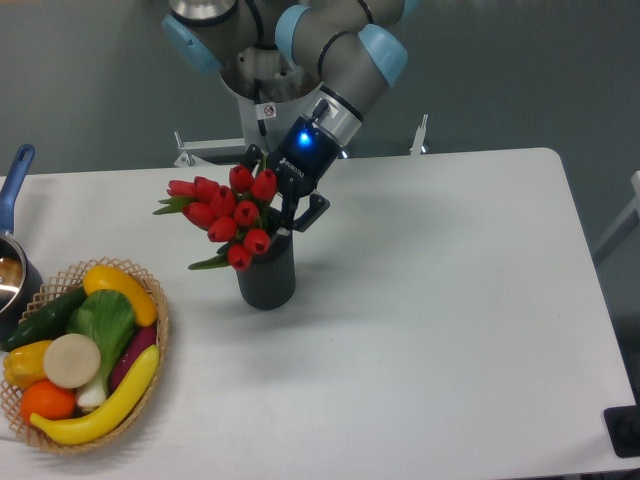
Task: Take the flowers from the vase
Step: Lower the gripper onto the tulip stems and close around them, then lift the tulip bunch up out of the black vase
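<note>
Left of centre, the spread end effector [283, 200] flanked the light, floppy bunch of red tulip buds [226, 213], best pinched at its tied stems above the ribbed dark vase [267, 275].

flowers [228, 213]: red tulip buds, green leaves, leaning toward ten o'clock from the mouth
vase [267, 275]: dark ribbed cylinder, upright
</note>
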`<control>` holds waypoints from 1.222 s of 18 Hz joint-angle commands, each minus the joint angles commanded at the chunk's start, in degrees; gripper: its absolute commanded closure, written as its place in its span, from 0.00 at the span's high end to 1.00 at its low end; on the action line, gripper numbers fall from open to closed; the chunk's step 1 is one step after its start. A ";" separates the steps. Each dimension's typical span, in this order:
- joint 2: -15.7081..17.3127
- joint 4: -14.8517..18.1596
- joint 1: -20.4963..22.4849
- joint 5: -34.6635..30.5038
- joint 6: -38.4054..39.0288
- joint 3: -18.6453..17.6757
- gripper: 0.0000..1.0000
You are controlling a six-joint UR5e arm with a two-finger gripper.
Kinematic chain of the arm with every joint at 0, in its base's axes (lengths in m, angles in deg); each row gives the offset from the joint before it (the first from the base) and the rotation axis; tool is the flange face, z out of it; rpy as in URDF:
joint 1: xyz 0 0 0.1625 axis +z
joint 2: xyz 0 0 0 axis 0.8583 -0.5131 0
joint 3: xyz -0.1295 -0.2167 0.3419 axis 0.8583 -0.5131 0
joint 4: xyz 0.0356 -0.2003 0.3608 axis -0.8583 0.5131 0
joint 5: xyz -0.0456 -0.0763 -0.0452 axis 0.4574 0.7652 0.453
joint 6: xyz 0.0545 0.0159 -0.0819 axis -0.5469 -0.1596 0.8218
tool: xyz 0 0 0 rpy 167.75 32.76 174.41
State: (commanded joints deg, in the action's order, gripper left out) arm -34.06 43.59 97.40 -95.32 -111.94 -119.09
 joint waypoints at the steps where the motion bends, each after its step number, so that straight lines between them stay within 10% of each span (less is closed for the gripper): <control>1: 0.17 0.00 0.00 0.00 0.09 0.00 0.34; 22: 5.27 0.00 1.05 4.83 10.18 4.21 0.32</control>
State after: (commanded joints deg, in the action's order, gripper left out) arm -28.79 43.59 98.46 -90.49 -101.76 -114.88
